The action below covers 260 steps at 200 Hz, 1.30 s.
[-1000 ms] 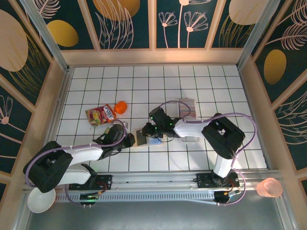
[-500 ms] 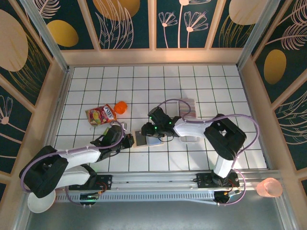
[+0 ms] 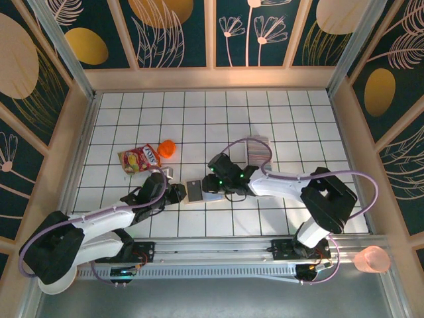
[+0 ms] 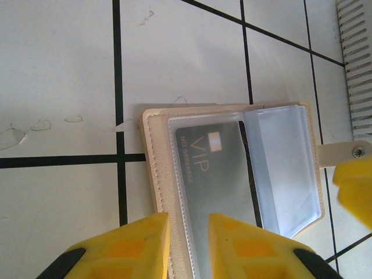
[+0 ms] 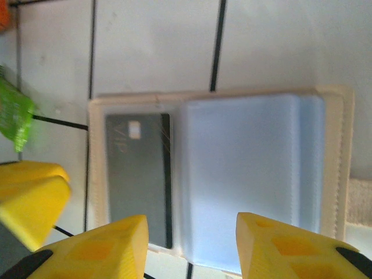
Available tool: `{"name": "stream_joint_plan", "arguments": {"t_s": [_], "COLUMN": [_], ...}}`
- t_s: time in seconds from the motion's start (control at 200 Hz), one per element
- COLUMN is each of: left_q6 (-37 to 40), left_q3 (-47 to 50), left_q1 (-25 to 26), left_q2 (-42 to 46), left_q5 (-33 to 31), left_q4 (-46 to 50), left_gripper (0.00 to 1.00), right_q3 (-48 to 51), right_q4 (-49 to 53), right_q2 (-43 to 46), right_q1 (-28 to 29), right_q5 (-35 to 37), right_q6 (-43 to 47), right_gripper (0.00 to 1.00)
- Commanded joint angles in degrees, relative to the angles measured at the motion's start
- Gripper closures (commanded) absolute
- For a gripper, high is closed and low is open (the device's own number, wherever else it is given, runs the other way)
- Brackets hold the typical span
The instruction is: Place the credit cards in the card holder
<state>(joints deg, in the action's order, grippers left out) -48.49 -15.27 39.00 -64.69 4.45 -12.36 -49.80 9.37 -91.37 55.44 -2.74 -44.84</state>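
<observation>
Closest to the arm bases, the left end effector (image 3: pixel 177 193) sits at the left edge of the card holder (image 3: pixel 197 191). The holder lies open and flat on the counter (image 3: pixel 132 112), clear pockets facing up. In the left wrist view its fingers (image 4: pixel 131 241) are only narrowly parted. The holder's rim shows in the slit between them and nothing looks clamped. That is the first risk: with no firm hold, the light holder can slide or swing on the smooth tiles as soon as anything pushes on it.

Just beyond, the right end effector (image 3: pixel 213 184) hovers over the holder's right half with its fingers spread and empty. The right wrist view shows the pale blue pocket (image 5: pixel 250 174) beneath them. One grey card (image 4: pixel 215 180) marked VIP is tucked into the other half, its inner edge close to the fold. A finger dragging across the plastic could pull that card back out or flip the pocket page over.

The two end effectors are very near each other, so a careless swing could knock them together.

Farther back and to the right, the rest of the credit cards (image 3: pixel 257 148) stand on edge in a row in a white slotted rack, well apart from the holder. Being thin and standing close together, they are probably hard to lift one at a time: the fingers may take two or skid off. Farthest left lies a snack pouch (image 3: pixel 139 159), which a wide sweep of the left arm could brush.
</observation>
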Motion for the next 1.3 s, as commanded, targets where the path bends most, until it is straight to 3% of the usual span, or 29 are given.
{"name": "stream_joint_plan", "arguments": {"t_s": [0.0, 0.621, 1.296], "left_q6": [-0.39, -0.54, -1.54], "left_q3": [0.24, 0.76, 2.37], "left_q1": [0.17, 0.11, 0.17], "left_q2": [-0.12, -2.95, -1.75], "left_q5": [-0.23, 1.57, -0.73], "left_q4": [0.67, -1.33, -1.34], "left_gripper": [0.76, 0.79, 0.83], "right_q3": [1.52, 1.61, -2.45], "right_q4": [1.98, -0.28, -6.54], "right_q2": [0.63, -4.73, -9.08], "right_q1": [0.97, 2.25, 4.29], "right_q5": [2.74, 2.14, -1.63], "right_q6": [-2.08, -2.96, -4.75], "right_gripper": [0.57, 0.55, 0.55]}}
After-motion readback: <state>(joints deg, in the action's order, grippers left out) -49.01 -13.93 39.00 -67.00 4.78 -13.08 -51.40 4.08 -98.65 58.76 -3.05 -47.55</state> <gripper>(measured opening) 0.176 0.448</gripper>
